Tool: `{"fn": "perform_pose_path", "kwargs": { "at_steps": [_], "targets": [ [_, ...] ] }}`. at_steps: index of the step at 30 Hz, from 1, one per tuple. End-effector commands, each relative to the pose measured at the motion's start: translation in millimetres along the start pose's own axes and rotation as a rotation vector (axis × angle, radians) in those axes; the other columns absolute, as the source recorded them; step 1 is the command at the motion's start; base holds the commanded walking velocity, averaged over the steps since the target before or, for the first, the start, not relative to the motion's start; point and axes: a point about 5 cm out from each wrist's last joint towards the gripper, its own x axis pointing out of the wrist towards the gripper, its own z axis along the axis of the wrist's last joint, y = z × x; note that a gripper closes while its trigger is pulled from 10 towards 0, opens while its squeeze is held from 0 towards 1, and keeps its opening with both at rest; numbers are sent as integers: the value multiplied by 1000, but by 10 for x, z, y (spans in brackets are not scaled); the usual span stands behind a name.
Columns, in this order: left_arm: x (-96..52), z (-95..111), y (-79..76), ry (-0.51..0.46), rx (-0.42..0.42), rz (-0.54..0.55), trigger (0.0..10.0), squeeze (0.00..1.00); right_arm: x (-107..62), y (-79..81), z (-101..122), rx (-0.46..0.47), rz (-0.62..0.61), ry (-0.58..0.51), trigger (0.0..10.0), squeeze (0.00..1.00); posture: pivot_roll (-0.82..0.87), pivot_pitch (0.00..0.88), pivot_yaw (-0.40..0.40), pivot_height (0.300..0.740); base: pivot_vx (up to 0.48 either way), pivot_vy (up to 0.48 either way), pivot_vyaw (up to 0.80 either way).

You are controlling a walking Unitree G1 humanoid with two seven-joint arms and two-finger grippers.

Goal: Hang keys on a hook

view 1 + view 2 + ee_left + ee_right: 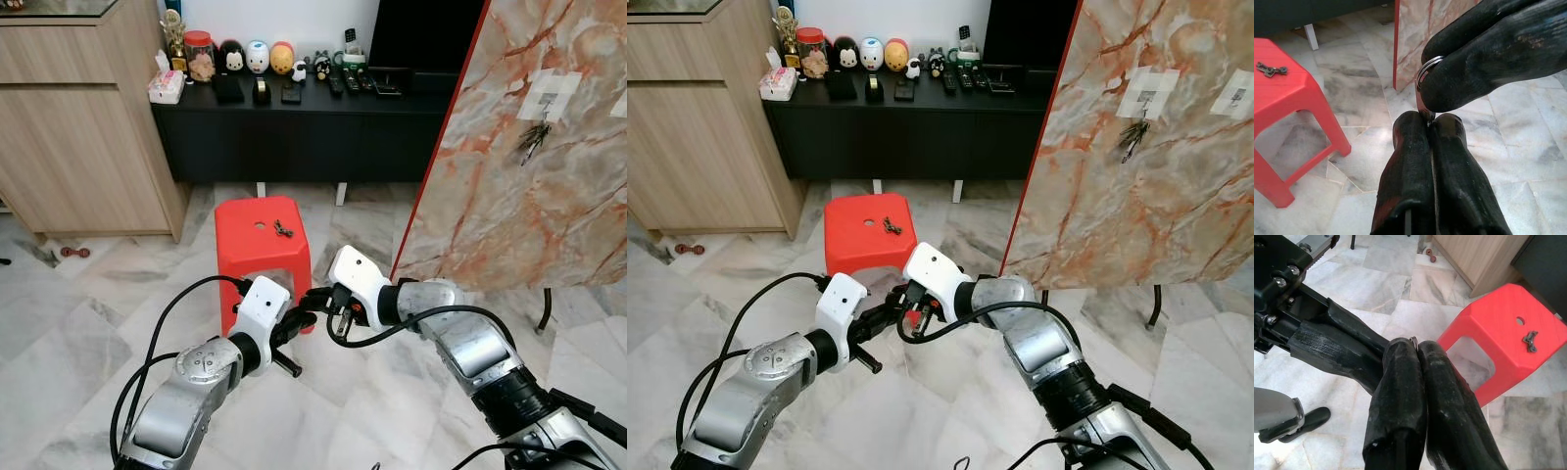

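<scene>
Two grippers meet in front of you, above the marble floor: the left gripper has its jaws clenched on a metal key and the right gripper on its silver metal key ring, tip against tip. Just behind them stands a red plastic stool, and a small dark bunch of keys lies on its seat. To your right, another bunch of keys hangs on the marble-patterned panel.
</scene>
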Motion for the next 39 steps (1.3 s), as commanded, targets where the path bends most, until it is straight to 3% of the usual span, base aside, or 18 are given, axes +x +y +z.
{"fn": "perform_pose_path", "kwargs": {
  "at_steps": [1,4,5,6,17,18,19,27,39],
  "targets": [
    [-17,42,-31,-26,25,-20,0,0,-57,-94,-14,17,-52,11,10000,0,-6,45,-100,740,0,0,0],
    [-16,43,-34,-27,27,-25,0,0,-53,-86,-11,26,-47,9,10000,0,-6,45,-100,740,0,0,0],
    [-16,42,-35,-27,27,-27,0,0,-53,-85,-11,27,-46,9,10000,541,-6,45,-100,740,0,0,0],
    [-16,43,-36,-27,29,-29,0,0,-53,-85,-14,30,-47,11,10000,1000,-6,45,-100,740,0,0,0],
    [-13,48,-40,-27,37,-36,0,0,-62,-109,-24,33,-60,15,10000,1000,-8,49,-99,740,0,0,0],
    [-13,48,-40,-27,38,-36,0,0,-63,-115,-26,31,-65,17,10000,714,-8,49,-99,740,0,0,0],
    [-14,47,-41,-27,38,-36,0,0,-66,-123,-29,30,-70,19,10000,0,-8,49,-99,740,0,0,0],
    [-65,15,-16,13,95,-50,0,0,-252,-335,-96,-5,-165,84,10000,0,-8,49,-99,740,0,0,0],
    [-96,-5,-3,26,104,-62,0,0,-454,-535,-192,34,-271,109,10000,0,-12,53,-95,740,0,0,0]
  ]
}}
